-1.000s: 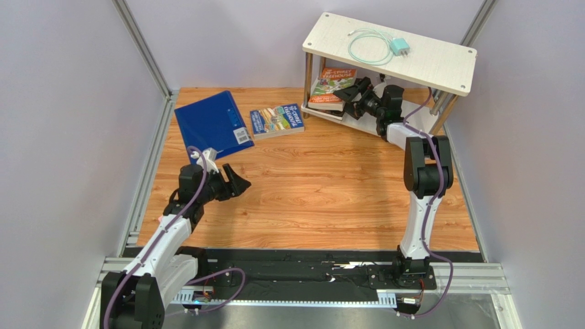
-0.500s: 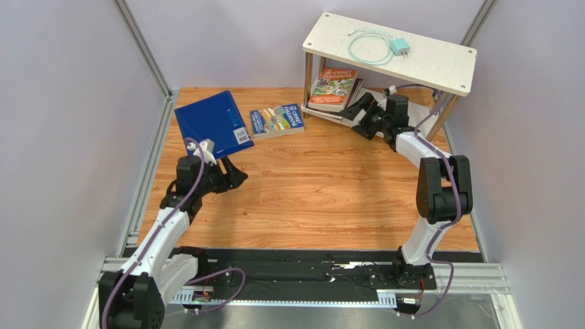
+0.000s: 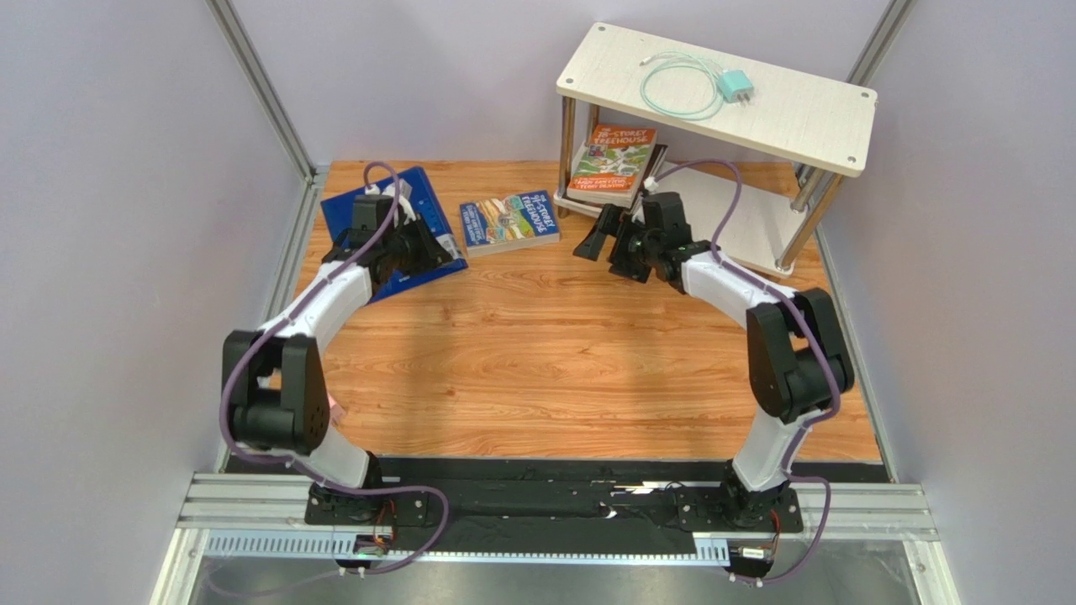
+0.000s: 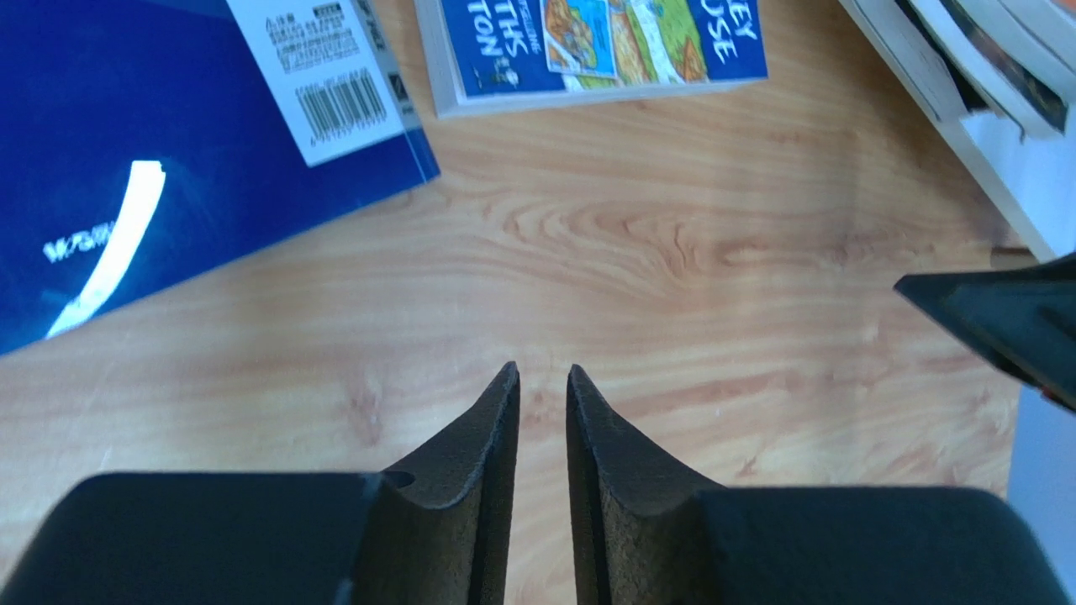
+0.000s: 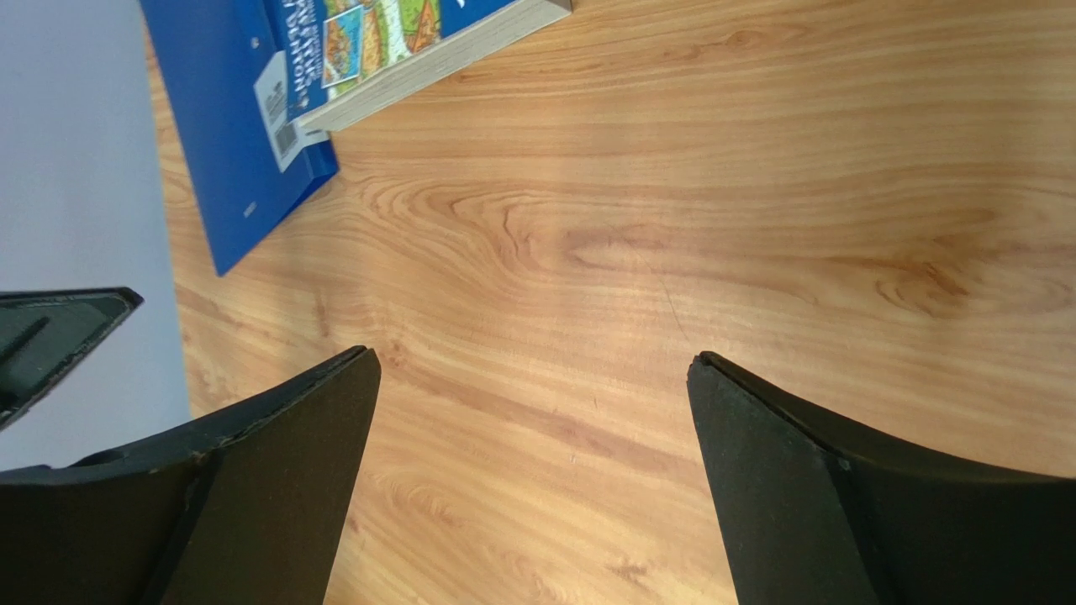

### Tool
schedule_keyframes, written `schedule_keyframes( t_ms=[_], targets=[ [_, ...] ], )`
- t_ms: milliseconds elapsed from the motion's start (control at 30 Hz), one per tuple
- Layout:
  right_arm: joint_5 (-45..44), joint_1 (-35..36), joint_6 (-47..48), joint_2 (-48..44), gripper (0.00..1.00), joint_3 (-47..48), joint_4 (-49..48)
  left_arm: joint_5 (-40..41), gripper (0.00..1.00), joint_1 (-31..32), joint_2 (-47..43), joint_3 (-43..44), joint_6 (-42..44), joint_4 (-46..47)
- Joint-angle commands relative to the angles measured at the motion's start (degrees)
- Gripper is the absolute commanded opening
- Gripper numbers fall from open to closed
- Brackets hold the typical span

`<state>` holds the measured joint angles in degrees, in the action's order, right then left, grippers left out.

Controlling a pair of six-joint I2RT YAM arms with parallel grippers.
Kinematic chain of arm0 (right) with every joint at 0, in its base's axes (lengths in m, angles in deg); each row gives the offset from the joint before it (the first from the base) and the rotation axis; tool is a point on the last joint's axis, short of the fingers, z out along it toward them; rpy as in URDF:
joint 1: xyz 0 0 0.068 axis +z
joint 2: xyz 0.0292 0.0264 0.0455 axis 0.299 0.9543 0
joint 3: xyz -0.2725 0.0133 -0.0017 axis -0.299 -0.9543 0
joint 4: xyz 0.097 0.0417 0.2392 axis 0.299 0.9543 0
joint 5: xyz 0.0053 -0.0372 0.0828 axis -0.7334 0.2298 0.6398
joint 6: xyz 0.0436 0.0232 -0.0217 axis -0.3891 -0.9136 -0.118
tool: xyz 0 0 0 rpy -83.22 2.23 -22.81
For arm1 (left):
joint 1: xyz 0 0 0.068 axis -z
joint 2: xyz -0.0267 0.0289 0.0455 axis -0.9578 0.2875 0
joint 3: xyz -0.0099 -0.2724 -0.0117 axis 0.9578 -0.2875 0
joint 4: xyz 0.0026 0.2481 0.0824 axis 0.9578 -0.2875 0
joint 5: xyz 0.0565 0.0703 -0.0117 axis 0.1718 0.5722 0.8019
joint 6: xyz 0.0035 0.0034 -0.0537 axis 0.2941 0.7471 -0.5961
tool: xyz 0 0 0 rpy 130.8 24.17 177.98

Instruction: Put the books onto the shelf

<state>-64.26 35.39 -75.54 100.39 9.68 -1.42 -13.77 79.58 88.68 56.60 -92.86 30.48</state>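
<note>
Both arms have swung toward the blue book (image 3: pixel 509 221): the left pincer (image 4: pixel 542 391) nearly clenched and empty, the right pincer (image 5: pixel 531 366) spread wide, empty.

A warm orange-brown wood-grain surface (image 3: pixel 568 353) fills the middle of the overhead view, its planks running left to right. Plain pale lilac-grey walls (image 3: pixel 126 189) enclose it on the left, far and right sides. Silver aluminium framing posts (image 3: pixel 259 86) slant up at the far corners, and a metal rail (image 3: pixel 556 519) crosses the near edge. The light is even and soft, with faint shadows.
</note>
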Motion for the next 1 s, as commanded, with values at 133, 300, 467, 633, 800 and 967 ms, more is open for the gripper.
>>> schedule_keyframes(
  t_ms=[133,300,467,633,800,967],
  targets=[
    [-10.3,3.4,1.6,10.8,1.0,11.2,-1.3,-0.2,0.26,0.1,17.9,14.1,-1.2,-2.8],
    [-16.4,4.5,3.9,18.8,1.0,20.8,1.2,-1.6,0.27,0.2,26.3,20.0,-2.3,-3.8],
    [-15.9,4.9,5.2,26.2,0.99,31.1,5.4,0.0,0.31,0.2,30.1,26.2,-2.3,-6.0],
    [-15.3,5.6,5.8,33.6,0.98,41.2,9.4,0.7,0.32,0.1,35.4,34.2,-2.1,-10.2],
    [-13.8,6.2,5.1,35.6,0.96,41.2,7.8,0.9,0.32,0.1,39.3,38.8,-2.6,-11.6],
    [-11.7,6.5,3.6,36.6,0.94,39.9,5.1,1.3,0.32,0.1,41.0,39.7,-2.8,-11.7]
  ],
)
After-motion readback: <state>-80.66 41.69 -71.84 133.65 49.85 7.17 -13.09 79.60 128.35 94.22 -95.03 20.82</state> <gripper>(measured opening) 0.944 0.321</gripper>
